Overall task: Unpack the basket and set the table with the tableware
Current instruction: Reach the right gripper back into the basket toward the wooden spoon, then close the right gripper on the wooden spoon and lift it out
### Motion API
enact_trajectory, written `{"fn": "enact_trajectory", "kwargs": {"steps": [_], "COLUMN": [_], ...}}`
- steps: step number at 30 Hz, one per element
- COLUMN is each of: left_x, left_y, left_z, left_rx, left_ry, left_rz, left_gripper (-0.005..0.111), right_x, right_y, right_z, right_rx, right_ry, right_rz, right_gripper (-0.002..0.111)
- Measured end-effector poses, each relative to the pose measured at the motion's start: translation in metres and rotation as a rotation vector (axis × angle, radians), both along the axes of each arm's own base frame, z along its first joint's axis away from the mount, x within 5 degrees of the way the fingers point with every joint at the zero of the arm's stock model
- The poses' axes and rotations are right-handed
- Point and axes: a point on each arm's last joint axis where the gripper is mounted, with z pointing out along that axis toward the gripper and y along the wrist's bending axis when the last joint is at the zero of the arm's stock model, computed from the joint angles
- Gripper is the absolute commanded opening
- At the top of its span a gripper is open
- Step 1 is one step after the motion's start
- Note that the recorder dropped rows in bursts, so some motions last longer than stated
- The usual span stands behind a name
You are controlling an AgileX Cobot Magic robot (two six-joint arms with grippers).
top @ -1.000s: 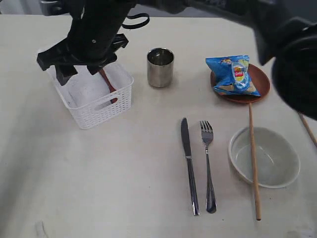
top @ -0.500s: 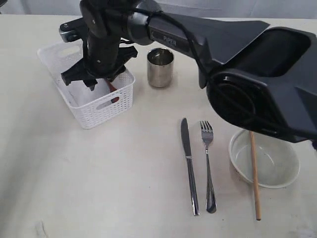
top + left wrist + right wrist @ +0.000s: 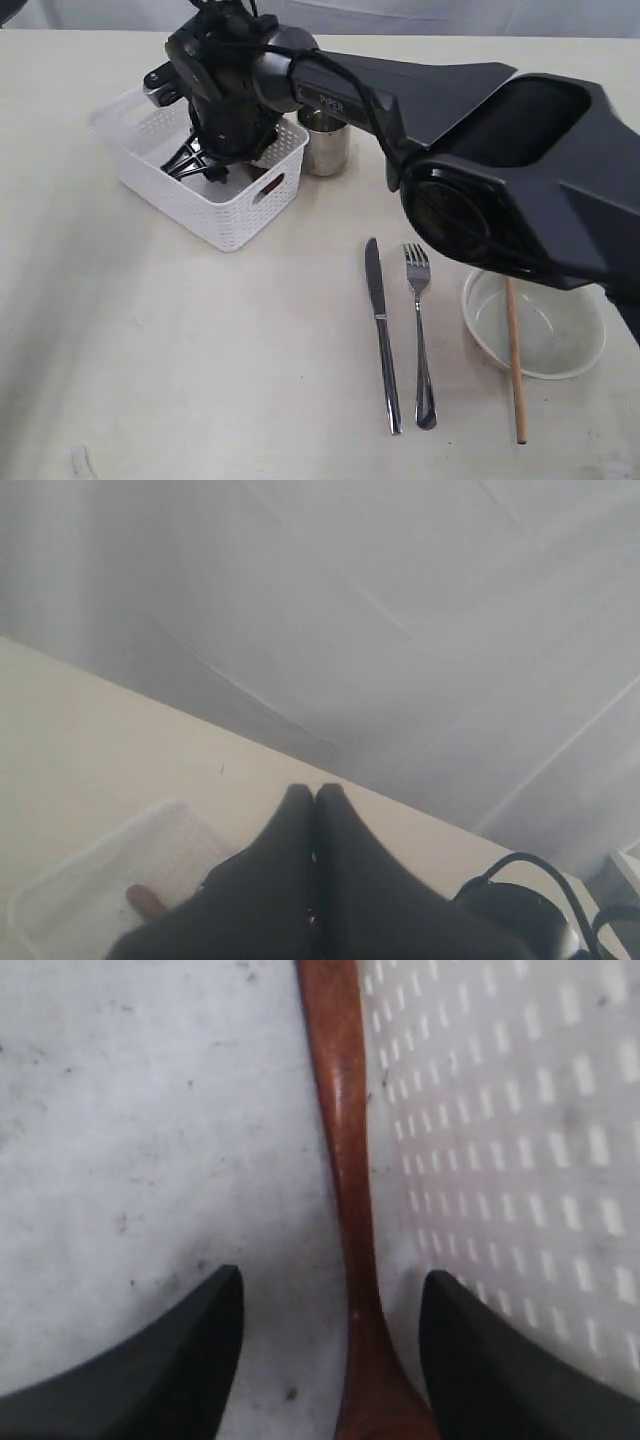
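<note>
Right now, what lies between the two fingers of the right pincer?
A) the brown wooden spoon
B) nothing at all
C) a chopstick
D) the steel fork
A: in the right wrist view the brown wooden spoon runs between the open fingers of the right pincer, inside the white basket, while the steel fork lies out on the table.

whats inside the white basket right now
A brown wooden spoon lies on the floor of the basket by its lattice wall, the open right gripper straddling it. The arm hides much of the rest inside.
</note>
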Motion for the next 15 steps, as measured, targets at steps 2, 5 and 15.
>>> {"fn": "enact_trajectory", "kwargs": {"steps": [2, 5, 15], "left_x": [0.000, 0.000, 0.000], "left_y": [0.000, 0.000, 0.000], "left_z": [0.000, 0.000, 0.001], "left_rx": [0.001, 0.000, 0.000], "left_ry": [-0.004, -0.006, -0.007], "left_rz": [-0.002, -0.003, -0.003], "left_gripper": [0.000, 0.000, 0.000], "right_x": [-0.001, -0.004, -0.035], "right_y": [0.001, 0.004, 0.037], "right_z": [0.000, -0.001, 0.033], "right_rx": [-0.002, -0.010, 0.072], "right_ry": [0.008, 0.029, 0.073], "right_rz": [0.037, 0.160, 0.283], "right_gripper": [0.027, 0.001, 0.000]}}
